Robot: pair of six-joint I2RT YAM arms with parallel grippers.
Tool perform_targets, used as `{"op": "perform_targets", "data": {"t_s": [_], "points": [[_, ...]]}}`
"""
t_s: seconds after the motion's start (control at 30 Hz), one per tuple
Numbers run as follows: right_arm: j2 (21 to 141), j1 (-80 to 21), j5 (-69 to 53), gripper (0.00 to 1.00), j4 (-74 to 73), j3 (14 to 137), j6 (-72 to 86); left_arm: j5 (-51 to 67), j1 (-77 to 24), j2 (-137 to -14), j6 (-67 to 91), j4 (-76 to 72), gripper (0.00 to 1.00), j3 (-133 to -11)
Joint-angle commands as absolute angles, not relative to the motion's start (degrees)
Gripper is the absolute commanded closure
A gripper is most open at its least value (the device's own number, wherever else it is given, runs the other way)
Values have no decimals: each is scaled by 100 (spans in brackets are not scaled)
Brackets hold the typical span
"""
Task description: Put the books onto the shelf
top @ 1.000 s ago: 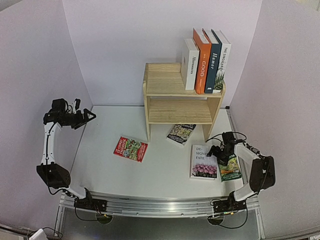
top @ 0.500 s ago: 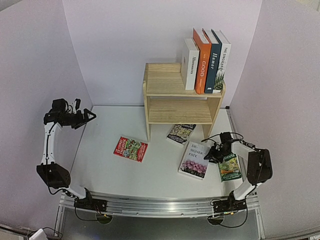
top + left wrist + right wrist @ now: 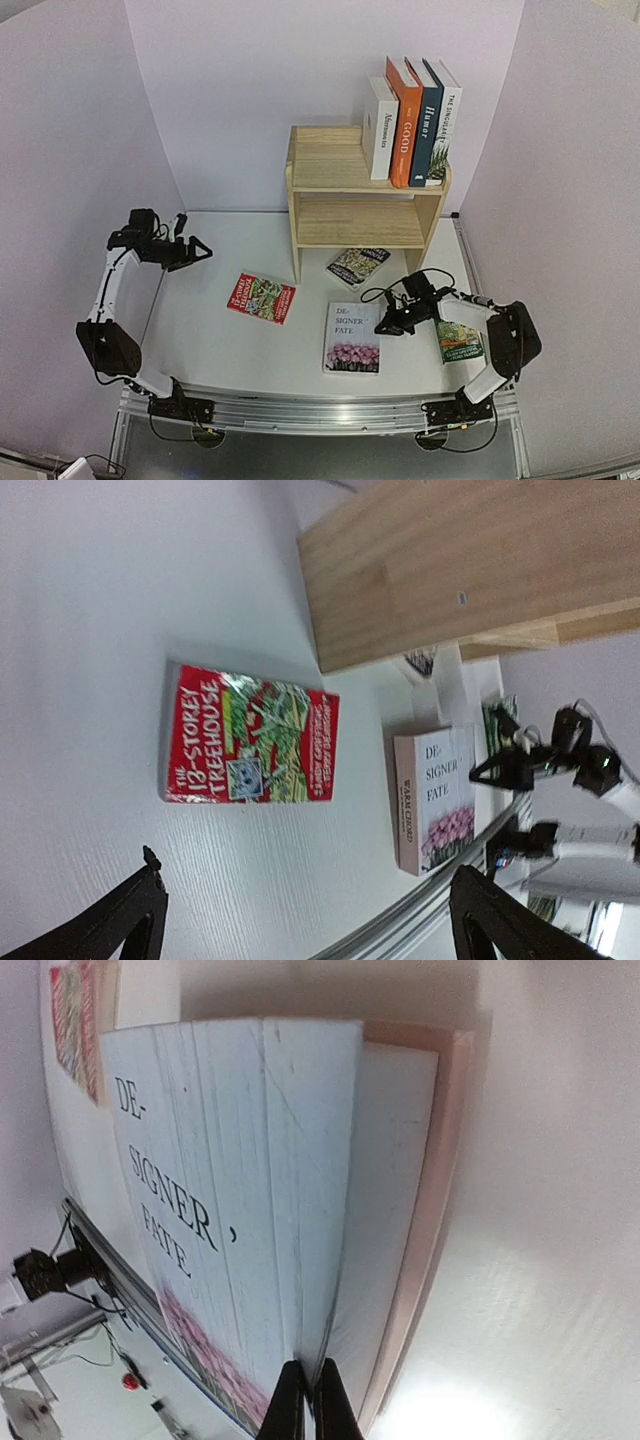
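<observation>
Four books (image 3: 410, 125) stand upright in a row at the right end of the top tier of the shelf (image 3: 325, 160): white, orange, dark teal and white, spines facing out.

Four more lie flat on the table (image 3: 200, 340) in front of the shelf. A dark patterned book (image 3: 357, 266) lies just before the shelf's front, between its two side panels. A red book (image 3: 261, 297) lies forward of the shelf's left panel and a little to its left. A white book (image 3: 352, 338) with pink flowers along its lower edge lies further forward, roughly in line with the shelf's middle. A green book (image 3: 459, 342) lies forward of the right panel and out to its right.

The right gripper (image 3: 385, 325) sits low at the white book's right edge, between that book and the green one. Its fingers are pressed tight together, tips at the rim of the cover; I cannot tell whether anything is pinched between them.

The left gripper (image 3: 190, 250) hangs above the table well to the left of the shelf, fingers spread wide and holding nothing.
</observation>
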State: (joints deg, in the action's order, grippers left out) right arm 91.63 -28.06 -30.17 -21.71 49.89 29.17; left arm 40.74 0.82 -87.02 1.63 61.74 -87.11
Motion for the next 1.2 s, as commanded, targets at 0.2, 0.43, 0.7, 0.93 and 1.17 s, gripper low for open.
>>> {"op": "perform_targets", "data": {"t_s": [0.2, 0.43, 0.7, 0.93, 1.17], "points": [[9141, -4191, -2196, 100, -840, 5742, 2343, 3616, -2358, -9736, -1786, 6154, 0, -8468], [9502, -4643, -2399, 100, -645, 6489, 1664, 4030, -3146, -10659, -2827, 5890, 0, -8942], [9640, -4655, -2412, 100, -630, 6554, 1456, 4546, -3211, -11391, -2690, 5113, 0, -8980], [9628, -4655, -2458, 100, -612, 6618, 1212, 5258, -3240, -12033, -3050, 5050, 0, -9290], [9606, -4656, -2319, 100, -504, 6635, 1114, 5661, -3431, -12072, -3337, 5261, 9, -9153]]}}
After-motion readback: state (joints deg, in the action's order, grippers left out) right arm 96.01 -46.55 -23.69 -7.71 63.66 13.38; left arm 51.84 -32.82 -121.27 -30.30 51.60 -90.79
